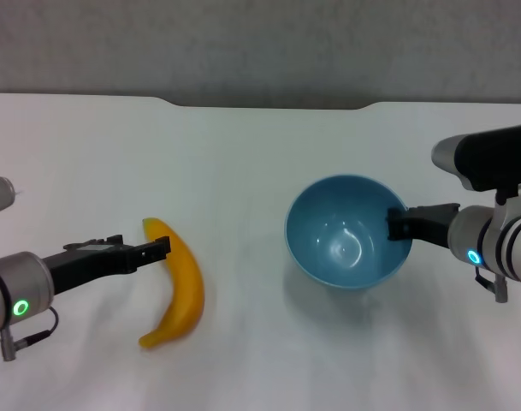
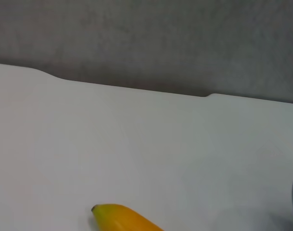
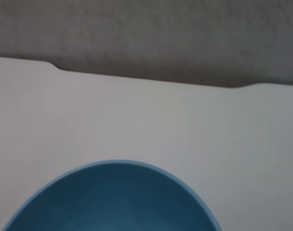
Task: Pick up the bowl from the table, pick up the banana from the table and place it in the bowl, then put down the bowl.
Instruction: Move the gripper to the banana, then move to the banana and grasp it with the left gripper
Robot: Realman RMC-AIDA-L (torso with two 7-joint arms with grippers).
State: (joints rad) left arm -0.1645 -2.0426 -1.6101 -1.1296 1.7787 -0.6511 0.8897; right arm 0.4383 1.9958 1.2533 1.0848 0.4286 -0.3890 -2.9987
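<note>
- The round, deep, glossy light-blue plastic bowl (image 1: pixel 348 231) sits right of centre on the large plain white surface (image 1: pixel 243 171); its smooth inside catches small pale glints near the bottom, and it casts a soft shadow beneath it
- In the right wrist view only the far arc of the bowl's rim (image 3: pixel 112 197) shows, with bare white surface beyond it
- The right gripper (image 1: pixel 399 224) reaches in from the right; its dark jaws are clamped on the bowl's right rim, one part inside the wall and one outside
- The smooth, curved yellow-orange banana (image 1: pixel 178 287) lies left of centre on the surface, well apart from the bowl, bowed out toward it
- In the left wrist view the banana's rounded end (image 2: pixel 120 217) shows a small dark-greenish tip
- The left gripper (image 1: pixel 157 248) comes in from the left at the banana's far end; whether its jaws are apart or together I cannot tell
- The surface's far edge has a long dark notch (image 1: pixel 269 106) cut into it, against a grey wall
</note>
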